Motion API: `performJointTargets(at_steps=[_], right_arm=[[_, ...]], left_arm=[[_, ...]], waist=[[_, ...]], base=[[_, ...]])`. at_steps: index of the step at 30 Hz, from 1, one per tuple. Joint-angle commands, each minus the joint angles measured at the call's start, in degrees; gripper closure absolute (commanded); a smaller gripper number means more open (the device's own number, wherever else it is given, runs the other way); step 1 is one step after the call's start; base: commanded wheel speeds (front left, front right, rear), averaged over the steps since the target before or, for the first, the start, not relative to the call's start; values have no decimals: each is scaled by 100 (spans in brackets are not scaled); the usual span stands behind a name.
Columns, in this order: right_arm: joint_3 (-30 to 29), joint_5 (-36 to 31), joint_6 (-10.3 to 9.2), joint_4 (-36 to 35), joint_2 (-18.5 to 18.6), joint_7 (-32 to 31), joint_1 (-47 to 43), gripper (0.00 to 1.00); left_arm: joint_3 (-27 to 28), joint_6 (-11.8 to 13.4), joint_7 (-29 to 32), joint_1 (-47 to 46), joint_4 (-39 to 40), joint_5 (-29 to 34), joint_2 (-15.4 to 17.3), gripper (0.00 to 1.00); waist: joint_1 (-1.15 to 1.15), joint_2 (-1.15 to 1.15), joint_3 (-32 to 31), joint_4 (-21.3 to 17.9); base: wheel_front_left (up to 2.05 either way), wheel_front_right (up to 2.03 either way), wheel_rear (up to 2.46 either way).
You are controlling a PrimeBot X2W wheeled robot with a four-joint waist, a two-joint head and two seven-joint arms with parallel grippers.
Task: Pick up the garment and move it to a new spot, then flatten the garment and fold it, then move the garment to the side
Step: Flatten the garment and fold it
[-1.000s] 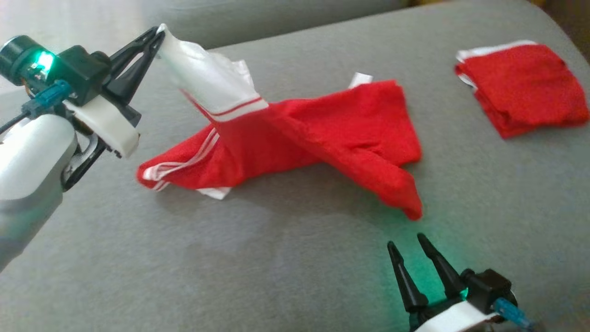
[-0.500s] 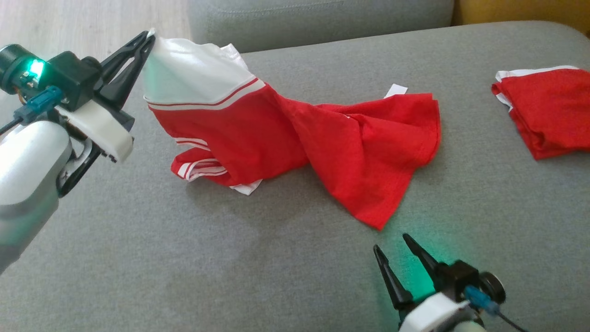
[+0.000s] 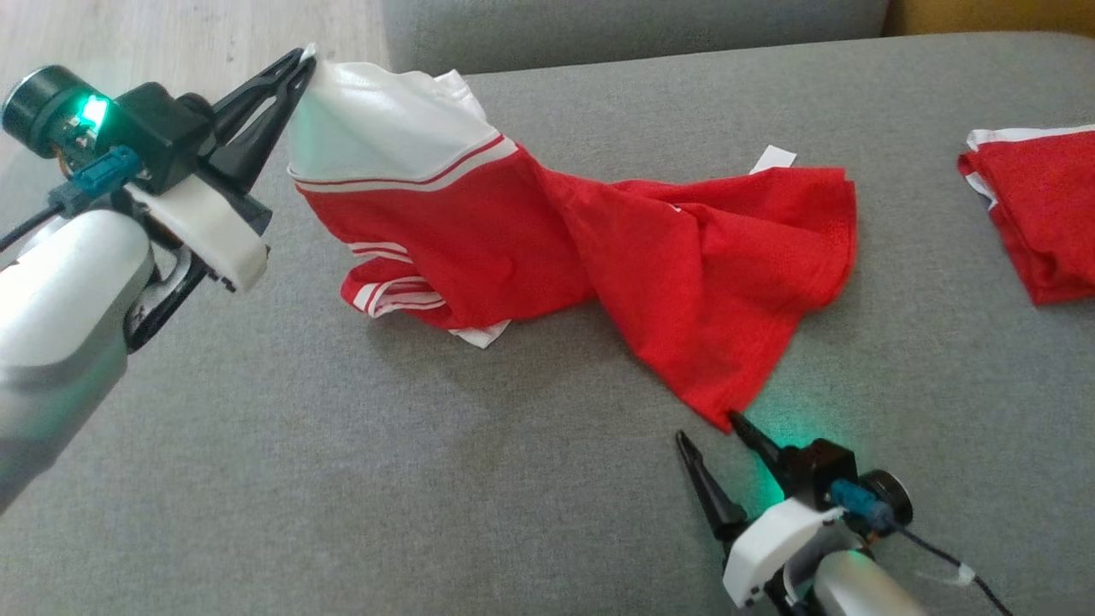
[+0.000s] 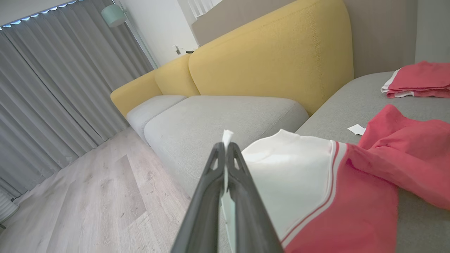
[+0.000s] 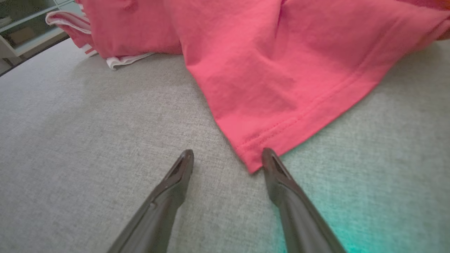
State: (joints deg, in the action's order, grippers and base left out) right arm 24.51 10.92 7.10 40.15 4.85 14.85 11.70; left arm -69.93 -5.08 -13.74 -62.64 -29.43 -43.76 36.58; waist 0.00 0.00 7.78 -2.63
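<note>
Bright red on the garment [image 3: 684, 257], white at its sleeve toward ten o'clock, red-and-white stripes along seam and cuff. Red again, white-edged, on the folded cloth [image 3: 1035, 222] at three o'clock. Heathered grey over the cushion [image 3: 342, 479]. Green glow at five o'clock by the black right gripper [image 3: 707, 426]; black too on the left gripper [image 3: 301, 60]. Mustard yellow on the sofa back [image 4: 274, 59], grey on the curtains [image 4: 52, 88], pale wood grain on the floor [image 4: 88, 203].
</note>
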Motion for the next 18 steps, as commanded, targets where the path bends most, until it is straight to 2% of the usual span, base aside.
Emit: performJointTargets(at_steps=[1, 2, 3, 4, 5, 6, 7, 10, 12, 18], right_arm=[[155, 112, 39, 10, 6, 15, 238, 1], [178, 166, 39, 68, 11, 15, 280, 4], [210, 226, 39, 131, 15, 15, 315, 26], [239, 275, 39, 199, 25, 15, 349, 41], [271, 317, 39, 263, 36, 15, 381, 69], [298, 357, 39, 332, 46, 15, 409, 93], [324, 385, 39, 411, 57, 15, 436, 100], [332, 430, 39, 541, 109, 15, 505, 100], [273, 395, 39, 388, 167, 15, 533, 100], [-154, 208, 39, -843, 560, 15, 512, 100]], left_arm=[[268, 0, -26, -398, 17, 46, 160, 100], [264, -5, -28, -406, 6, 47, 156, 100], [260, -11, -31, -412, -6, 49, 152, 100], [255, -17, -34, -418, -18, 50, 144, 100], [251, -24, -37, -422, -32, 51, 135, 100], [246, -31, -40, -426, -48, 51, 127, 100], [243, -37, -43, -429, -66, 49, 120, 100], [249, -49, -59, -437, -112, 54, 106, 100], [276, -43, -76, -427, -111, 67, 104, 100], [508, 84, -119, -318, -1, 172, 153, 100]], waist=[[0, 0, 43, 24], [0, 0, 58, 31], [0, 0, 70, 41], [0, 0, 77, 53], [0, 0, 81, 65], [0, 0, 81, 76], [0, 0, 78, 87], [0, 0, 39, 110], [0, 0, -16, 113], [0, 0, -357, 65]], base=[[0, 0, 0], [0, 0, 0], [0, 0, 0], [0, 0, 0], [0, 0, 0], [0, 0, 0], [0, 0, 0], [0, 0, 0], [0, 0, 0], [0, 0, 0]])
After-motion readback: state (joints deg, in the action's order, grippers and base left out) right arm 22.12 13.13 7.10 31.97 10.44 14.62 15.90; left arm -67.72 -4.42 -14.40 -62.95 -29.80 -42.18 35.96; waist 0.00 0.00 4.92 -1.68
